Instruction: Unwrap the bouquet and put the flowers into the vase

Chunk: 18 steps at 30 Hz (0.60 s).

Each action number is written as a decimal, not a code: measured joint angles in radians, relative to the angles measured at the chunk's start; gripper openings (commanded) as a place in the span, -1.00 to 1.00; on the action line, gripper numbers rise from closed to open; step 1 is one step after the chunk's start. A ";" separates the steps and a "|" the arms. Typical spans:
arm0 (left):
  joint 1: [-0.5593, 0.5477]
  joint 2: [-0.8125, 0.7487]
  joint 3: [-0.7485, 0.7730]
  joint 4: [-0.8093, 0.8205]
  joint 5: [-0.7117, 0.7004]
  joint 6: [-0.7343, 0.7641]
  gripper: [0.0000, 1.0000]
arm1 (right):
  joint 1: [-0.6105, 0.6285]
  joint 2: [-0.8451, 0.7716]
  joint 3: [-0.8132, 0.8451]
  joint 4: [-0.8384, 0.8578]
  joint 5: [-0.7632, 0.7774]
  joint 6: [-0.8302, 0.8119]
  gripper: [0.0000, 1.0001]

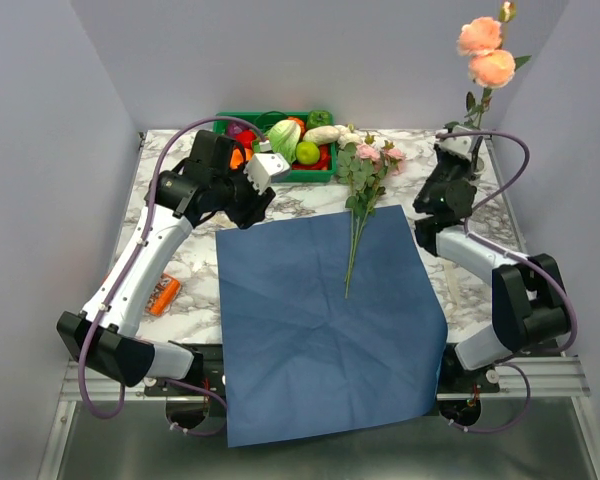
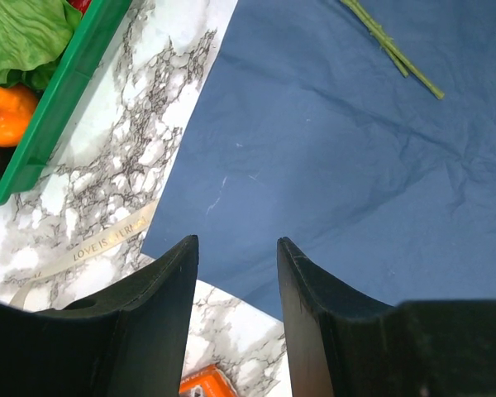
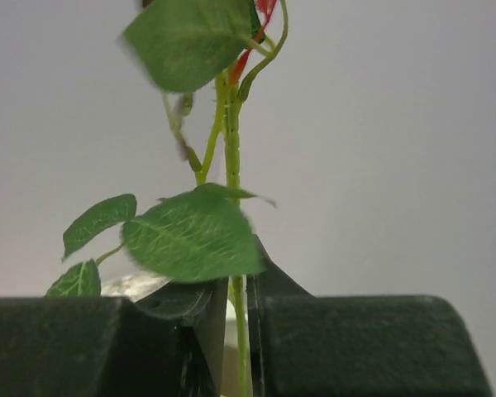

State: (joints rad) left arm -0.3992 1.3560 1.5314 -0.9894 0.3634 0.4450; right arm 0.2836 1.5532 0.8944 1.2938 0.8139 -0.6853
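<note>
Centre open, far edge crowded

The flat blue paper left the table's middle free to reach across. Past it lay the flowers and the green crate. The left arm hung over the far left, and an upright rose stem blocked the far right.

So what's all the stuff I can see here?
paper: one sheet, blue, spread flat on the table.
peach roses: one stem, two blooms, upright at the far right.
pink roses and sprigs: one bunch, pink and green, lying on the paper's far edge.
ribbon: one, cream, on the table beside the paper.
crate: one, green, at the back, holding vegetables.
packet: one, orange, by the left arm.
table: one, white marble.
left hand: black, open, empty.
right hand: black, around the rose stem.
</note>
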 measured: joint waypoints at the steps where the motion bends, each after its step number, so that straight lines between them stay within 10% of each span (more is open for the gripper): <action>1: 0.000 0.000 0.000 0.000 0.002 -0.001 0.04 | 0.009 -0.018 -0.020 0.000 0.011 0.004 -0.28; 5: 0.000 -0.005 0.000 -0.002 0.008 -0.003 0.04 | 0.024 -0.098 -0.085 -0.001 0.052 0.046 0.39; 18: 0.000 -0.079 0.000 -0.006 0.012 -0.005 0.04 | 0.024 -0.353 -0.070 -0.393 0.076 0.429 0.64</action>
State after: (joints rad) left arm -0.3992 1.2766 1.5311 -0.9955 0.3756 0.4404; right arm 0.3080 1.1999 0.8242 0.9012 0.8902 -0.2562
